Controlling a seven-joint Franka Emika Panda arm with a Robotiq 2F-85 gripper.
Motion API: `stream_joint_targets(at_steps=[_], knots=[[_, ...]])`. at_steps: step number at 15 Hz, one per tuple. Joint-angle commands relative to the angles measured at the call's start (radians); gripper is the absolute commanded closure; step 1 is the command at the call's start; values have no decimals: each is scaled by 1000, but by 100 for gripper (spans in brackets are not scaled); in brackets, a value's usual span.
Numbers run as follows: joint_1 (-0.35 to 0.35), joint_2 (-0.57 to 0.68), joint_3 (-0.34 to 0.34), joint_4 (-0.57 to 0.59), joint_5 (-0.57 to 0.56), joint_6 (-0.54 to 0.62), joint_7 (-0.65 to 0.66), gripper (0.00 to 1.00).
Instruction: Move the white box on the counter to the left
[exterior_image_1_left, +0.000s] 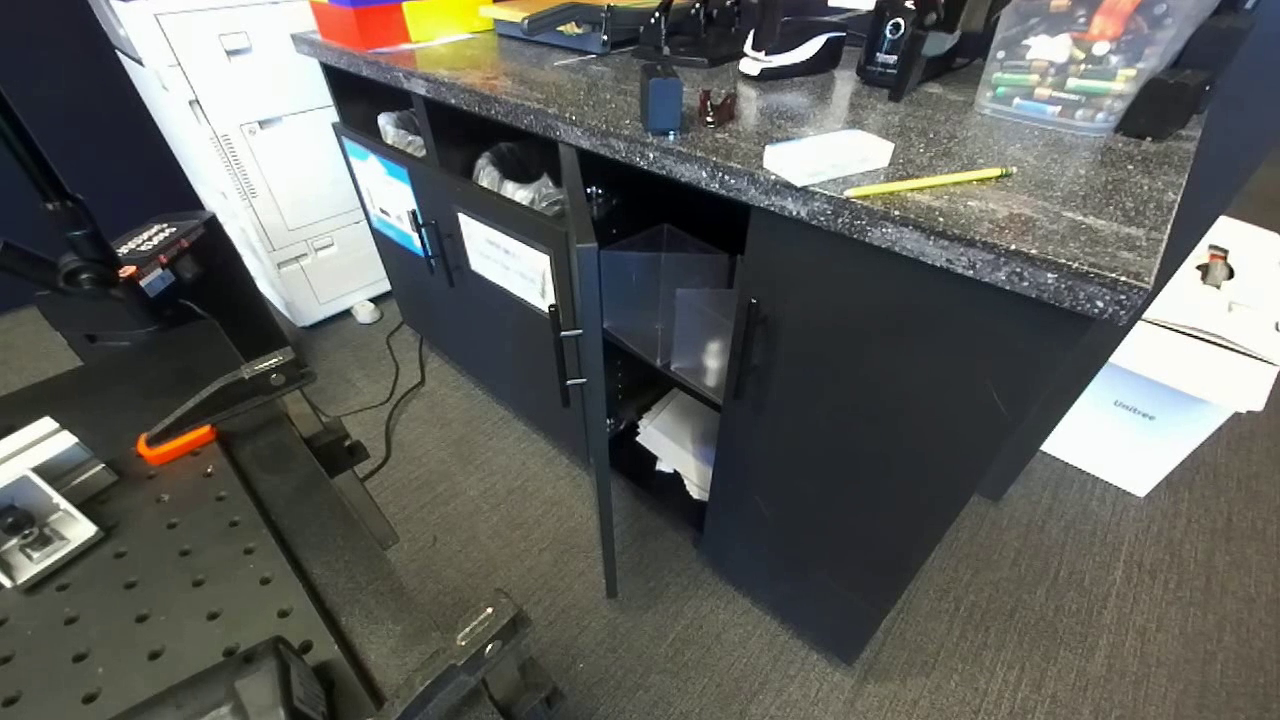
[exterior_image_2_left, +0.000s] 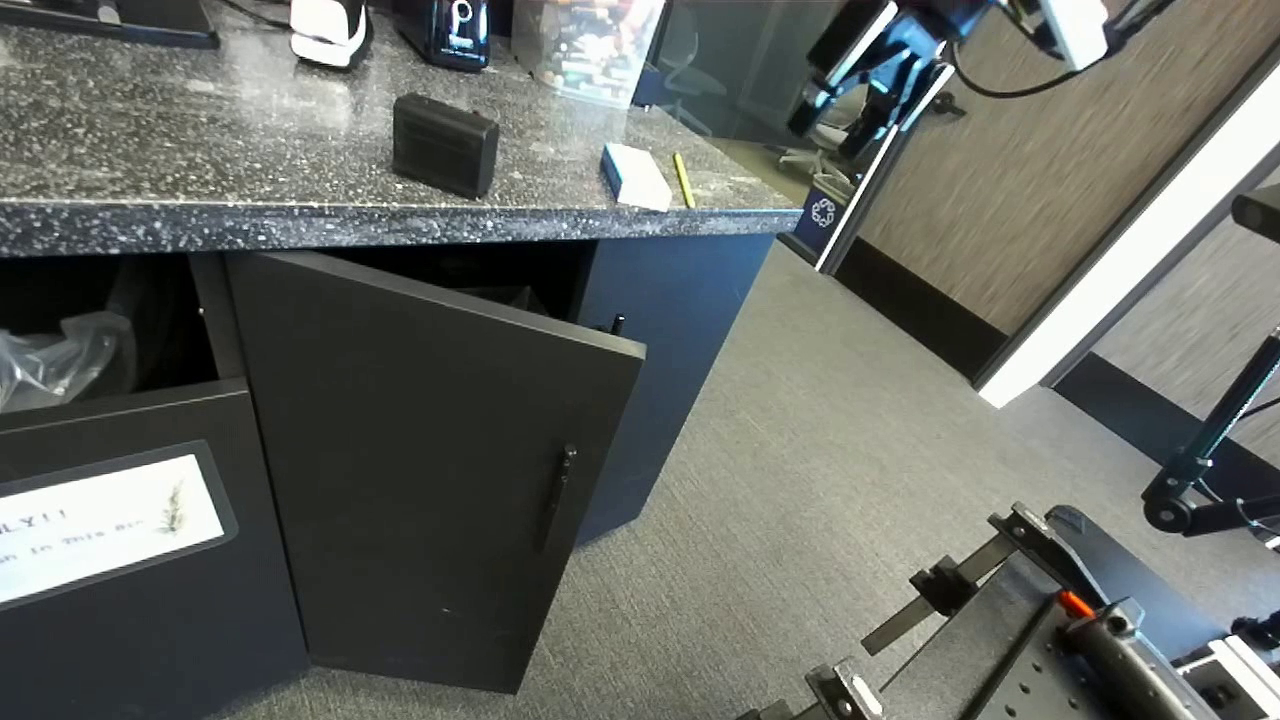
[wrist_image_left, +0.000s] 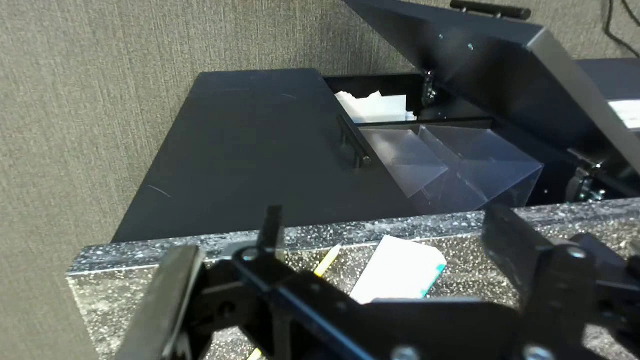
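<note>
The claw (exterior_image_2_left: 829, 133) is spread wide, holding nothing. Reaching seems the step; next, go down around the box (exterior_image_1_left: 828, 157).

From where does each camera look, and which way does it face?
An exterior view: raised in front, facing down at the black cabinet; no robot part clearly shows.
An exterior view: also in front, facing the grey speckled counter; black gripper at upper right.
Wrist view: above counter level, facing down past its edge; gripper at bottom.
All share the white rectangular box and yellow pencil.
</note>
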Motion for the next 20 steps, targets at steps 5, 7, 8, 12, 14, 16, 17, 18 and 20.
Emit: stream_joint_targets(at_steps=[5, 7, 8, 12, 14, 16, 17, 18, 20], knots=[[10, 363, 79, 468, -124, -104, 331, 0], [27, 440, 78, 578, -155, -151, 408, 0], [34, 477, 77, 630, -165, -174, 439, 0], [55, 608, 72, 825, -191, -263, 538, 0], [62, 669, 69, 916, -202, -300, 568, 0], [64, 728, 69, 1006, -214, -336, 584, 25], [66, 755, 67, 1050, -222, -354, 591, 26], [68, 779, 65, 1092, -229, -372, 597, 32], [68, 821, 59, 1178, -248, -421, 606, 48]])
